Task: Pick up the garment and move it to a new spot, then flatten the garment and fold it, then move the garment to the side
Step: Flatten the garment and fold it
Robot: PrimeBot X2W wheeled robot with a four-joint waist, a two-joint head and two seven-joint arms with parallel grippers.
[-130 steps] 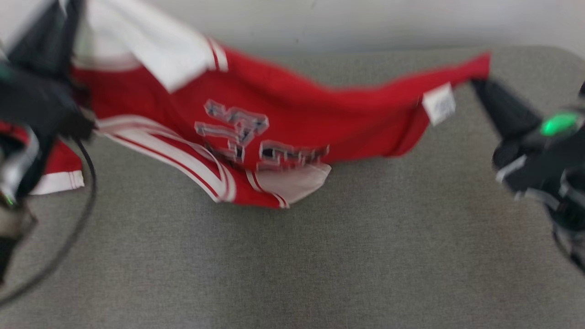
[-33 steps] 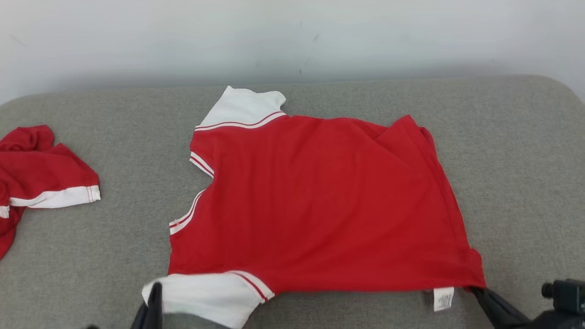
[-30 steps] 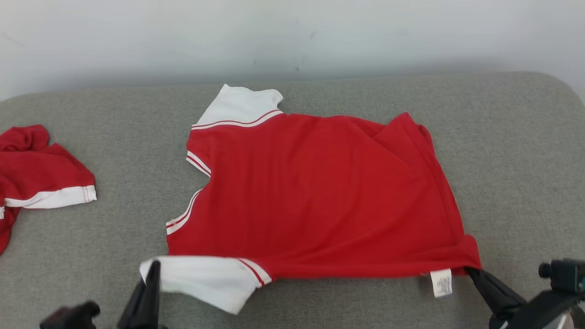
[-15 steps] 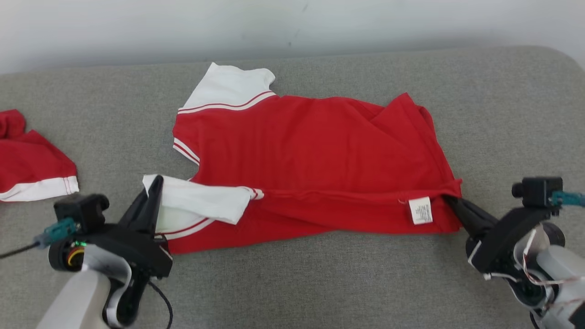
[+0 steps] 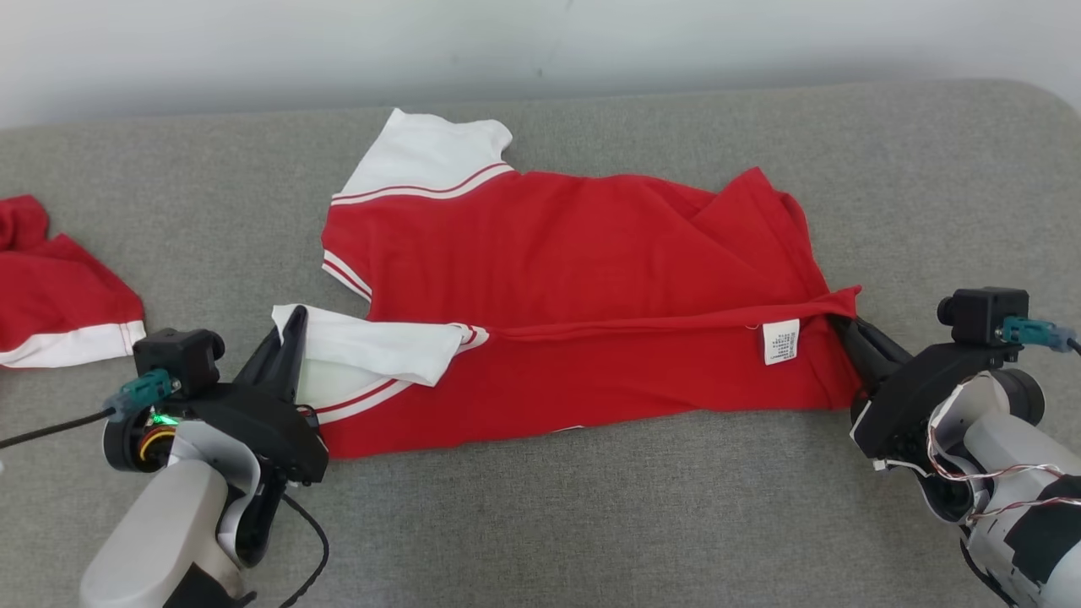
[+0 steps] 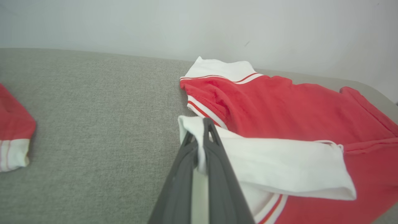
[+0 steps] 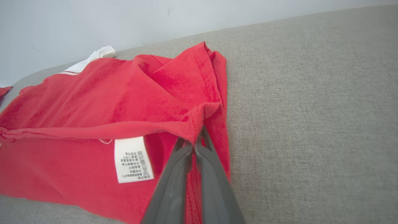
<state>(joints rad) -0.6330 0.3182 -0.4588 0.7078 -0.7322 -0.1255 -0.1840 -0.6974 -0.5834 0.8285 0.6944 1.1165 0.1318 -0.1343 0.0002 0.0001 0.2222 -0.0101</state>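
Grey woven fabric covers the padded surface across your whole head view, and a plain pale wall runs along the top edge. You see the garment, a red shirt with white sleeves, lying at the centre of the frame, with its near long edge doubled over toward the middle. Your left gripper, at lower left, is clamped on the white sleeve; in your left wrist view the cloth sits pinched between the fingers. Your right gripper, at the right side, is closed on the red hem corner just beside the care label. A second red piece lies at the far left edge, well apart.
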